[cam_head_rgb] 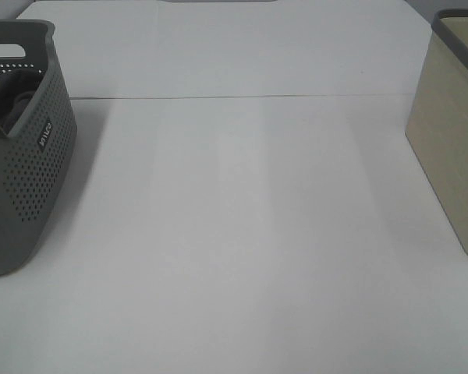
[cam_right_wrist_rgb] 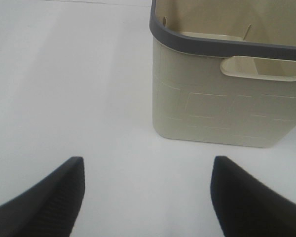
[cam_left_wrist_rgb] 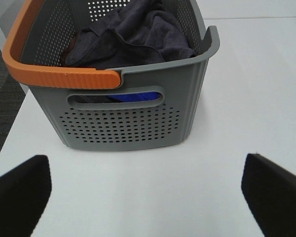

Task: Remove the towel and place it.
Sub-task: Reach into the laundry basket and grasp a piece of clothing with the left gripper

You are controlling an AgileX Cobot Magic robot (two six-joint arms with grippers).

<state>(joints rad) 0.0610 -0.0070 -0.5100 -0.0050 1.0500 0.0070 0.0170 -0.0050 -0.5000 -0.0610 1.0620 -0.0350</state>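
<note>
Left gripper (cam_left_wrist_rgb: 144, 165) and right gripper (cam_right_wrist_rgb: 147, 168) are both sitting wide open, holding nothing. I'm guessing the bunched towel (cam_left_wrist_rgb: 138, 34) is snagging and dragging the basket (cam_left_wrist_rgb: 133, 123) along once pulled.

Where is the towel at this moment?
The dark towel lies bunched inside the grey basket, at the left edge of the exterior high view, opposite the beige bin on the right.
</note>
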